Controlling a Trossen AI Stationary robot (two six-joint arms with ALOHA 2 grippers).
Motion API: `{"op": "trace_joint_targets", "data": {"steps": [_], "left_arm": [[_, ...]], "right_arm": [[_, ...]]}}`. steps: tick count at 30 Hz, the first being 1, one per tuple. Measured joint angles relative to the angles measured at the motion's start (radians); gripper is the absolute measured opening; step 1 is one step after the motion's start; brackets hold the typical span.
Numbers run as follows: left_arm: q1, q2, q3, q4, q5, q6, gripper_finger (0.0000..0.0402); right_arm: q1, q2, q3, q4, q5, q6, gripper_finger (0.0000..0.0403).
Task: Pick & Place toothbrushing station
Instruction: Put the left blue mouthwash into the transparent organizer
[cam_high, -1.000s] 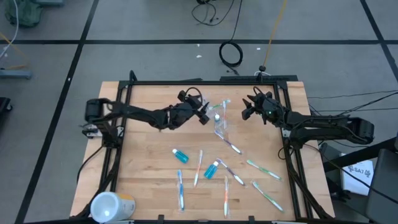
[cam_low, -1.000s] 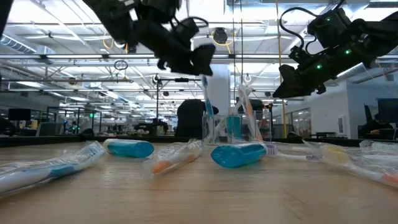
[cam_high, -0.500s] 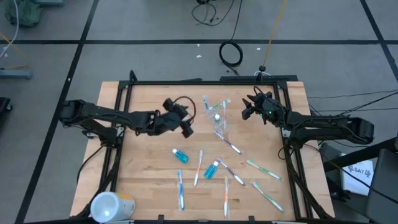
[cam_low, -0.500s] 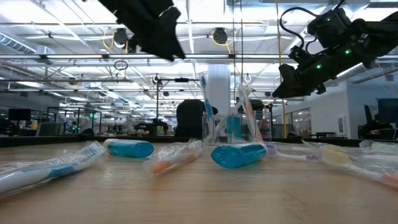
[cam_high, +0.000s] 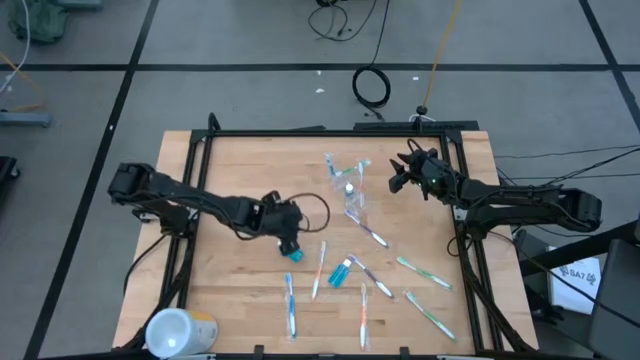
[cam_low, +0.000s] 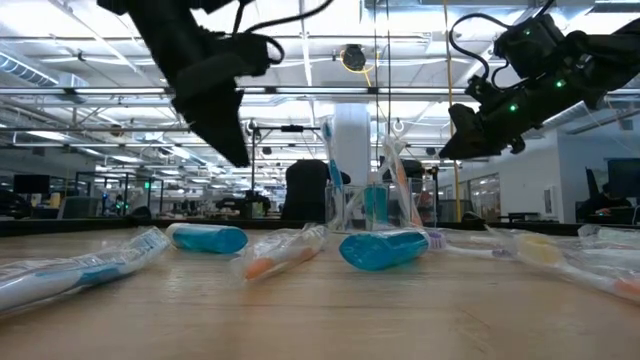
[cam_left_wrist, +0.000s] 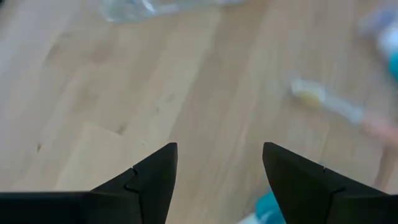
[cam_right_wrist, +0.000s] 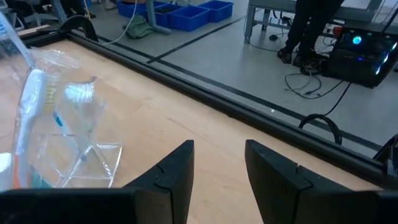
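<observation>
1. The clear, angular plastic cup (cam_high: 352, 196) stands upright on the pale wood-grain desk (cam_high: 230, 290), with thin toothbrushes inside.
2. The left pincer (cam_high: 290, 243), spread and empty, hangs over a stubby blue mouthwash bottle (cam_high: 292, 252).
3. The right pincer (cam_high: 398, 177), spread and empty, waits near the cup.
4. The right wrist view shows crinkled wrapping on a brush (cam_right_wrist: 37, 102).

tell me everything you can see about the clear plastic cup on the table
The clear plastic cup is small, see-through and thin-walled. It stands upright on the wooden table, toward the far side and a little right of centre. Several wrapped toothbrushes stand in it, leaning outward above its rim, and something blue shows through its wall in the low view. No gripper touches it: the right gripper hovers off to its right, empty and open, and the left gripper is nearer the front, over a blue mouthwash bottle.
</observation>
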Motion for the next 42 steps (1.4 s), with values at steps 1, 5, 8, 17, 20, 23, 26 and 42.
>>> {"op": "trace_joint_targets", "data": {"steps": [1,5,8,17,20,23,26,42], "left_arm": [[-0.005,0.014,0.000,-0.011,0.016,0.058,0.0244],[-0.024,0.065,0.000,-0.055,0.092,0.236,0.0244],[-0.028,0.095,0.000,-0.077,0.196,0.318,0.0244],[-0.001,0.064,0.000,-0.157,0.352,0.498,0.0244],[0.035,0.022,-0.001,-0.169,0.405,0.499,0.0244],[0.068,-0.021,-0.045,-0.092,0.430,0.556,0.0243],[0.097,-0.063,-0.145,0.060,0.498,0.635,0.0244],[0.135,-0.087,-0.447,0.511,0.534,0.590,0.0244]], "right_arm": [[0.000,0.000,0.000,-0.002,0.000,0.004,0.0134],[0.000,0.000,0.000,-0.005,-0.002,0.004,0.0134],[0.000,0.000,0.000,-0.006,-0.003,0.004,0.0134],[0.000,0.000,0.000,-0.031,-0.003,0.017,0.0134],[0.000,0.000,0.000,-0.036,-0.003,0.019,0.0134],[0.000,0.000,0.000,-0.041,-0.010,0.020,0.0134],[0.000,0.000,0.000,-0.046,-0.059,0.021,0.0134],[0.000,0.000,0.000,-0.096,-0.157,0.080,0.0134]]}}
